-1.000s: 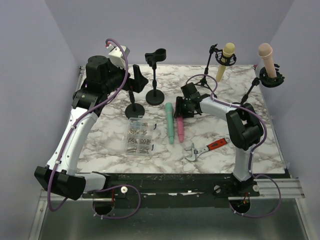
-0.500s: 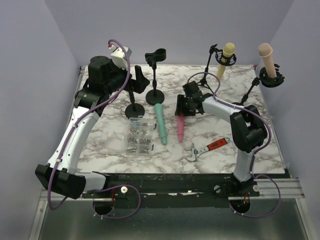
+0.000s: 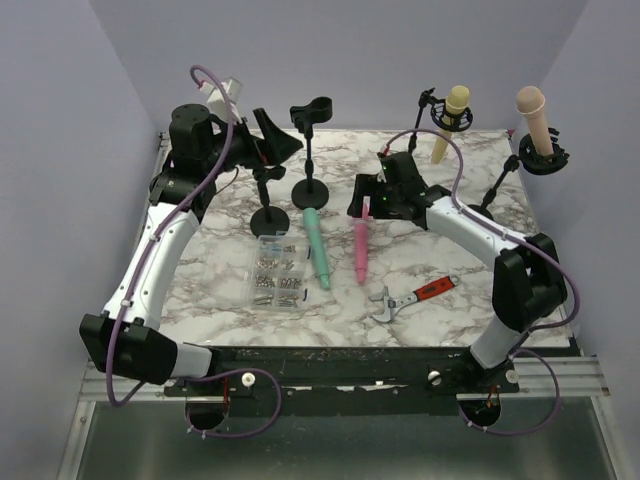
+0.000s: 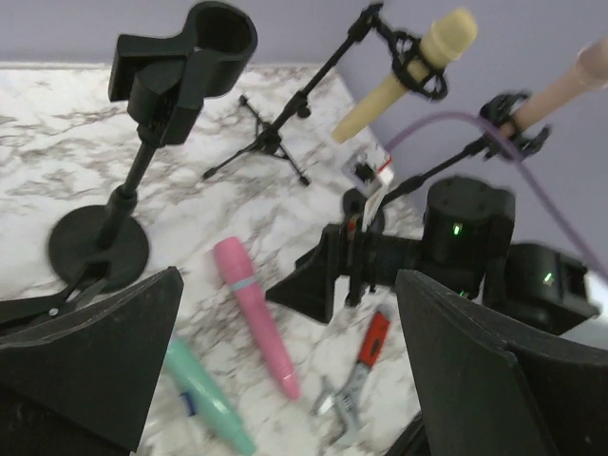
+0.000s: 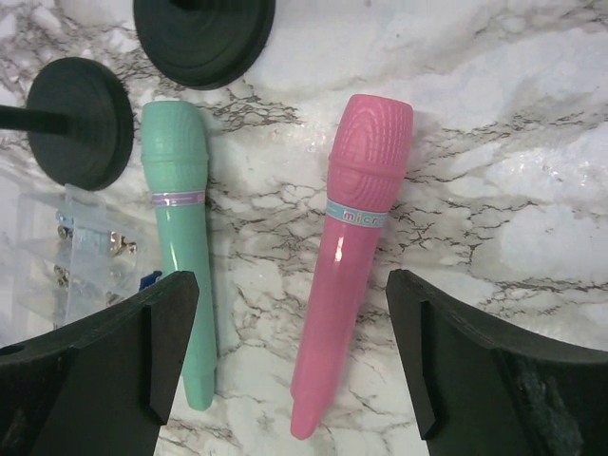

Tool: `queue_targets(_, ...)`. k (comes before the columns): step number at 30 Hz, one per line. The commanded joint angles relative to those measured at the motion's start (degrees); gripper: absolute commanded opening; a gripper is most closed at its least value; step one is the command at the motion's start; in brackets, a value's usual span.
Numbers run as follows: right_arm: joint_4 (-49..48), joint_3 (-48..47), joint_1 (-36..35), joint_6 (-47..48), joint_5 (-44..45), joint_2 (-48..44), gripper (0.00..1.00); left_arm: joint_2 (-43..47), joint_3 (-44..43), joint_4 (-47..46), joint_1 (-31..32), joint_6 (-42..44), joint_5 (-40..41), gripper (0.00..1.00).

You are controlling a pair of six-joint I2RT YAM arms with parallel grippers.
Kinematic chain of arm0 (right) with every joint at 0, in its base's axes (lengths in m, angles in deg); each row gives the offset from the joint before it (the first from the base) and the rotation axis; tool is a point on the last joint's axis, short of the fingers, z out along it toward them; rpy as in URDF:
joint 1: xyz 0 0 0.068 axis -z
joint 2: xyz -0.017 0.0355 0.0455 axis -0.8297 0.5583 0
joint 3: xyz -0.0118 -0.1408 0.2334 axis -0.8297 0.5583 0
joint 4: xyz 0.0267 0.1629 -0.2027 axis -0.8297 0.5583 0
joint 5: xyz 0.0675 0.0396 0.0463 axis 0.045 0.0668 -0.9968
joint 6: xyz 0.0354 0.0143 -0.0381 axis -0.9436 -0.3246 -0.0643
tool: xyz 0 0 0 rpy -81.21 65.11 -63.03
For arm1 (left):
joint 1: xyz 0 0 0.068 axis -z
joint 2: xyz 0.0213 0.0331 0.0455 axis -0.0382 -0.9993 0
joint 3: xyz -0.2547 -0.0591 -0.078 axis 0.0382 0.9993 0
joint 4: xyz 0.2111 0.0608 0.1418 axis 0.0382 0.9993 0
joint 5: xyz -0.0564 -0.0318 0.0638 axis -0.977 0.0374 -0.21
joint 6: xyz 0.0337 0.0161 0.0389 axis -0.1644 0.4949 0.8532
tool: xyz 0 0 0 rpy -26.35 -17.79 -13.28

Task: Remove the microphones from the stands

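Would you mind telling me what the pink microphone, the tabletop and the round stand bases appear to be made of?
Pink microphone: probably glossy moulded plastic, given the bright highlight along its handle and ridged head. Tabletop: white with grey veins, slightly shiny; real marble or printed laminate, I cannot tell. Round stand bases: matte black, one showing concentric ridges; metal or plastic is unclear.
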Motion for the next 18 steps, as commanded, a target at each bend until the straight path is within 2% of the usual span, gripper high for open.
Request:
queue_targets(1,-3.4,3.0,0.1,1.7,-1.3,-5.1,0.90,-3.1,4.1,-15.6,-6.1,-25.9,-9.5,0.97)
queue_targets(6,-5.3,5.1,0.0,1.5,-3.2,-7.8,0.91,-8.0,7.2,-29.6,-7.9,-43.6,-10.3,0.96)
queue_targets(9,-6.5,6.8,0.1,1.4,-4.0,-9.2,0.91,-12.1,6.9,-35.3,-7.5,-51.6,-10.5,0.96)
queue_targets(18,-8.0,9.5,0.1,1.5,-3.7,-12.6,0.91,-17.3,4.7,-33.8,-6.8,-56.1,-3.1,0.95)
